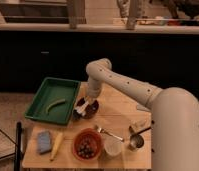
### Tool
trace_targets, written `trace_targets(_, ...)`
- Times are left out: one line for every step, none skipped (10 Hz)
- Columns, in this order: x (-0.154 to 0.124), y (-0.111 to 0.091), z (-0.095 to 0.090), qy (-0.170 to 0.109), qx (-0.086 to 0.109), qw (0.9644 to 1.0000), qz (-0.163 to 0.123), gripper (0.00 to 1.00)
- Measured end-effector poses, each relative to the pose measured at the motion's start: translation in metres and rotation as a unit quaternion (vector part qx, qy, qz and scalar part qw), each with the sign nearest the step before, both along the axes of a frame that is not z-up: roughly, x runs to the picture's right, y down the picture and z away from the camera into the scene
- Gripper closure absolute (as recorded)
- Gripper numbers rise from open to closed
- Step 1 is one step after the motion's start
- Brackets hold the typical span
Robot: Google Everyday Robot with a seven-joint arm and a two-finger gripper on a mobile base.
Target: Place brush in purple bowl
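Gripper (87, 103) hangs right over the purple bowl (93, 111), with the brush (81, 107) inside. I cannot tell its grip. Let go gently, then lift straight up.

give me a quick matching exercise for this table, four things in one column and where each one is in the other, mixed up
Things:
1. brush
2. gripper
3. orange bowl
4. blue sponge

Places:
a. front left corner of the wooden table
b. front edge of the table, holding dark berries, beside the small white bowl
c. over the purple bowl, white handle toward the green tray
d. low over the purple bowl, at the end of the white arm

Pairs: 1-c, 2-d, 3-b, 4-a
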State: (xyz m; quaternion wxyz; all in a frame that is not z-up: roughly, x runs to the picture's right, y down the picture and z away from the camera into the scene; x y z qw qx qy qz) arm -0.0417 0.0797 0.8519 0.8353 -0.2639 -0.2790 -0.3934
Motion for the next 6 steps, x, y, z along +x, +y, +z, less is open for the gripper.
trace_targets(-0.0011, -0.0002, 0.0009, -0.001, -0.002, 1.0, 0.003, 0.44)
trace_targets(-0.0022, -0.0008, 0.0018, -0.001, -0.003, 1.0, 0.005, 0.35)
trace_targets(-0.0018, -0.0014, 0.0028, -0.001, -0.004, 1.0, 0.008, 0.24)
trace_targets(-0.0004, -0.0016, 0.0035, 0.0, -0.005, 0.9999, 0.009, 0.21)
trace_targets(0.0017, -0.0017, 0.0046, 0.001, -0.006, 0.9999, 0.012, 0.2)
trace_targets(0.0025, -0.002, 0.0053, 0.001, -0.006, 0.9999, 0.012, 0.2)
